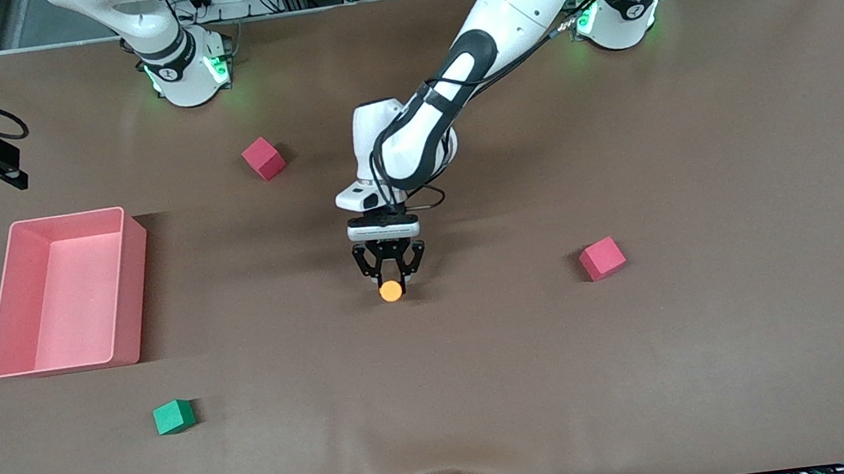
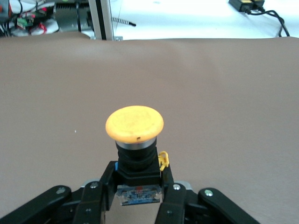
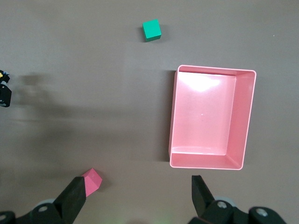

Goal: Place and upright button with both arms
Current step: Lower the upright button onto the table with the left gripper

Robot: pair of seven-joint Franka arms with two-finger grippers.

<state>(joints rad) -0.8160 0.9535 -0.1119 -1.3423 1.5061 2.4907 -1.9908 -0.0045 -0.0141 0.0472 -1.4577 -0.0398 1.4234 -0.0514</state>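
The button (image 1: 391, 291) has a round orange cap (image 2: 134, 123) on a black body. My left gripper (image 1: 390, 273) is shut on that black body (image 2: 138, 179), one finger on each side. It holds the button cap up, low over the middle of the brown table; whether the base touches the table I cannot tell. My right gripper (image 3: 135, 198) is open and holds nothing. It hangs high over the table between a red cube (image 3: 92, 181) and the pink bin (image 3: 173, 116), and this arm waits.
The pink bin (image 1: 131, 297) lies toward the right arm's end. One red cube (image 1: 263, 158) sits near the right arm's base, another (image 1: 602, 258) toward the left arm's end. A green cube (image 1: 173, 416) lies nearer the front camera than the bin.
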